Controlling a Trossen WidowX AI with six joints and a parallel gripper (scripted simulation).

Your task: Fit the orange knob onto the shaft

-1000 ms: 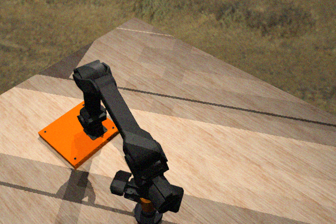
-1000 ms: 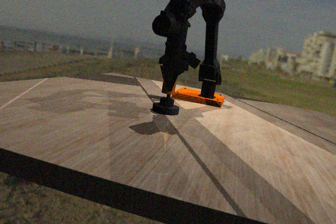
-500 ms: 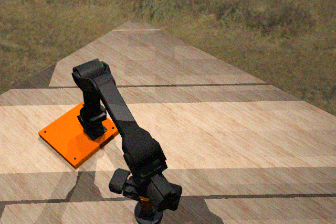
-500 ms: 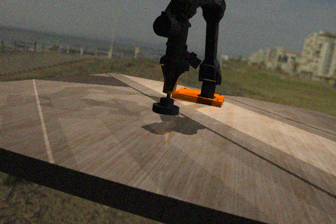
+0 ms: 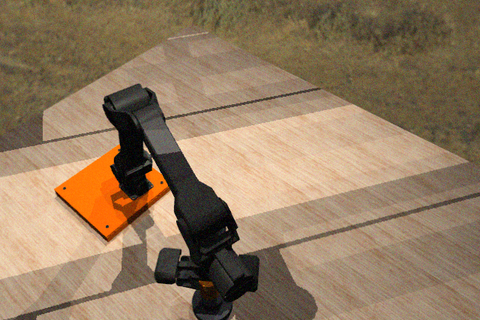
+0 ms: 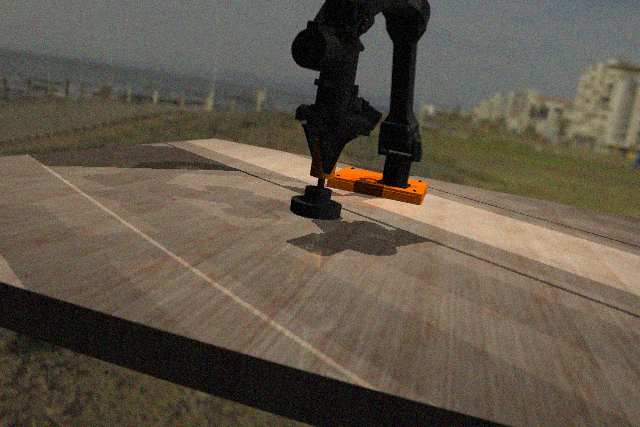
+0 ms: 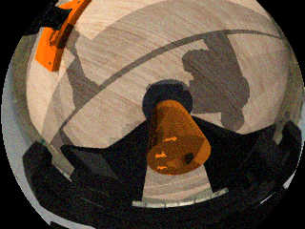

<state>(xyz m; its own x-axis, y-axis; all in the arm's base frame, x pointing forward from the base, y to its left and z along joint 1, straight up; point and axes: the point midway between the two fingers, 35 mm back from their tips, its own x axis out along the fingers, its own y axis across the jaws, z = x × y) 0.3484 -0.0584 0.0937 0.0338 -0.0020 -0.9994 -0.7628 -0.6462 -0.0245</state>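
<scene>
The orange knob [image 5: 208,290] [image 6: 325,174] [image 7: 175,126] is upright between the fingers of my gripper [image 6: 321,171] [image 7: 170,121], which is shut on it. The round dark pedestal [image 5: 199,305] [image 6: 315,207] [image 7: 164,88] stands on the table under the knob. A short piece of the dark shaft [image 6: 321,182] shows between the knob's underside and the pedestal's raised collar, so the knob is not down on the pedestal. The knob's lower end is over the shaft's top; whether the tip is inside the hole is hidden. The flat sides are hidden too.
The arm's orange base plate [image 5: 83,190] [image 6: 416,196] [image 7: 45,53] lies on the wooden table [image 5: 271,161] [image 6: 232,257], behind and to the right of the pedestal in the exterior view. Dark shadows of the arm fall across the table around the pedestal.
</scene>
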